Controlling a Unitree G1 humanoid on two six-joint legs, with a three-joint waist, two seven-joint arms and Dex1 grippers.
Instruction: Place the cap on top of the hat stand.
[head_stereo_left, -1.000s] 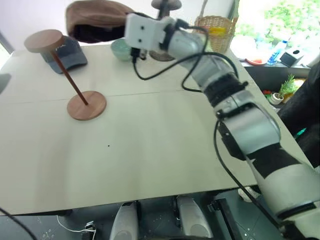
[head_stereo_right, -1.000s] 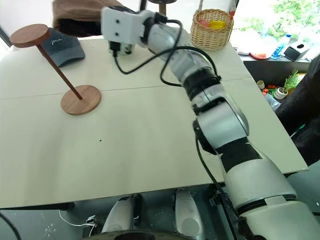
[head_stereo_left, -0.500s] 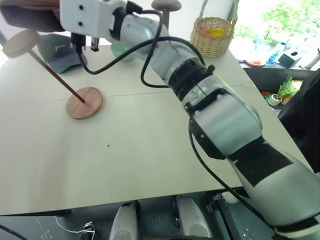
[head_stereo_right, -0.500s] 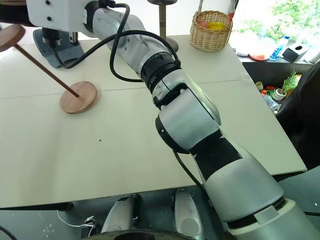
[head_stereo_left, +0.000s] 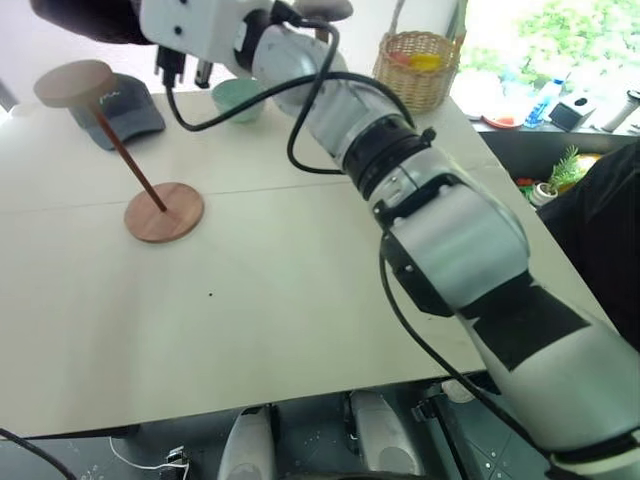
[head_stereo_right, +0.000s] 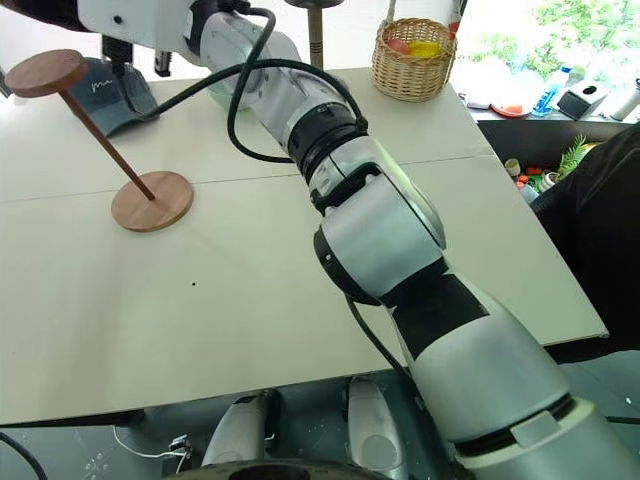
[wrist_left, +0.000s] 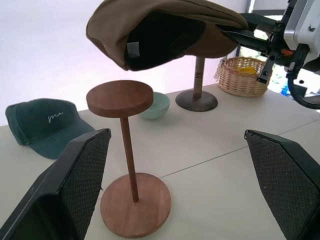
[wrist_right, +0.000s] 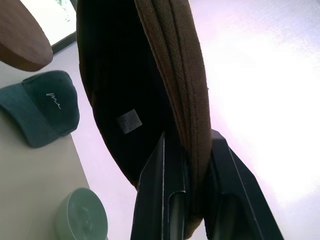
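Right gripper (wrist_right: 192, 200) is clamping the brown cap (wrist_left: 165, 30) by its rim, holding it up in the air w/ the dark lining showing, just above the hat stand (wrist_left: 122, 100) top, not touching it. Left gripper's fingers (wrist_left: 70, 185) are hanging wide apart, nothing btwn them. Stand is sitting upper left of the table (head_stereo_left: 300, 300), teal baseball cap (head_stereo_left: 115, 105) right behind it.

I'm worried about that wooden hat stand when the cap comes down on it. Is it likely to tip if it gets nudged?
Possibly. The hat stand carries its round top on one thin upright rod, so a sideways nudge could rock it. Its wide disc base sits flat on the table, which should help. The cap looks soft, so contact is probably gentle.
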